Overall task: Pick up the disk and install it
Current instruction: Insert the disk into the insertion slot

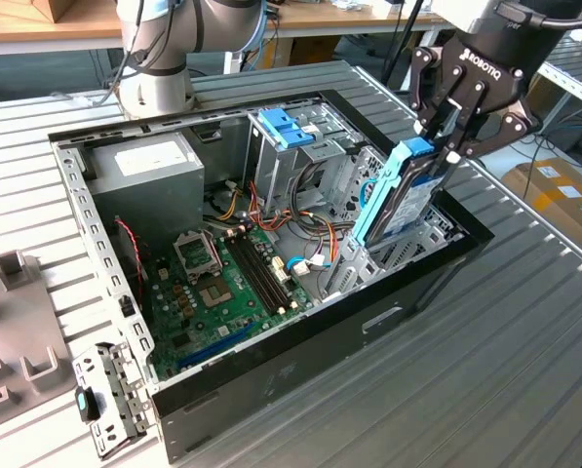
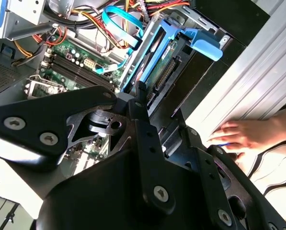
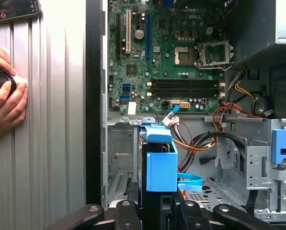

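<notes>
Disk (image 1: 417, 200) between jaws above case (image 1: 271, 382)

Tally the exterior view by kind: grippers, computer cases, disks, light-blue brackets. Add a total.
gripper: 1
computer case: 1
disk: 1
light-blue brackets: 2
Total: 5

Exterior oblique overhead; 2 wrist views near case (image 1: 271, 390).

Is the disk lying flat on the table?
No, the gripper holds the disk steeply tilted, with its lower end in the open computer case.
</notes>
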{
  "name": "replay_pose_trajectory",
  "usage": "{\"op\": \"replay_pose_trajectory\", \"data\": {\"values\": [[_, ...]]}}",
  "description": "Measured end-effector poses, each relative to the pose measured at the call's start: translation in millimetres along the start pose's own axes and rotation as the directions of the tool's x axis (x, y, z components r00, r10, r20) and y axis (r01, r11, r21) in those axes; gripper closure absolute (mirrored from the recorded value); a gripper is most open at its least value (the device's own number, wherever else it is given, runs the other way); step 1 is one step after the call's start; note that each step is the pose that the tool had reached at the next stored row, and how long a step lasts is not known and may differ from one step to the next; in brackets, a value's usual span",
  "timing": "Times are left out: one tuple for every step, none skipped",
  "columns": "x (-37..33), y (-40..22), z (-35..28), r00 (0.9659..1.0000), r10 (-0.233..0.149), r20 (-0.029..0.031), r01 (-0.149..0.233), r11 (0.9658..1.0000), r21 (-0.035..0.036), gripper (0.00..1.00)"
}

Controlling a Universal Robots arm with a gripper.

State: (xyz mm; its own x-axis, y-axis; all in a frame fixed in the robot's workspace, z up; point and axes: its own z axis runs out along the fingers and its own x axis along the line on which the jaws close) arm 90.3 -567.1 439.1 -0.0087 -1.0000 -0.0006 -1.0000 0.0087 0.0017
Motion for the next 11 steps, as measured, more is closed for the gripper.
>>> {"op": "replay_pose_trajectory", "data": {"values": [[0.0,0.0,2.5,1.0,0.0,0.0,0.0,1.0,0.0,0.65],[0.0,0.0,2.7,1.0,0.0,0.0001,0.0,1.0,0.0,0.65],[0.0,0.0,2.7,1.0,0.0,0.0,0.0,1.0,0.0,0.65],[0.0,0.0,2.7,1.0,0.0,-0.0002,0.0,1.0,0.0001,0.65],[0.0,0.0,2.7,1.0,0.0,-0.0001,0.0,1.0,0.0,0.65],[0.0,0.0,2.8,1.0,0.0,0.0,0.0,1.0,0.0,0.65],[0.0,0.0,3.0,1.0,0.0,0.0001,0.0,1.0,0.0,0.65],[0.0,0.0,4.5,1.0,0.0,0.0004,0.0,1.0,0.0001,0.65],[0.0,0.0,6.3,1.0,0.0,0.0003,0.0,1.0,0.0001,0.65],[0.0,0.0,8.6,1.0,0.0,0.0001,0.0,1.0,0.0001,0.65],[0.0,0.0,10.4,1.0,0.0,0.0002,0.0,1.0,0.0001,0.65]]}}
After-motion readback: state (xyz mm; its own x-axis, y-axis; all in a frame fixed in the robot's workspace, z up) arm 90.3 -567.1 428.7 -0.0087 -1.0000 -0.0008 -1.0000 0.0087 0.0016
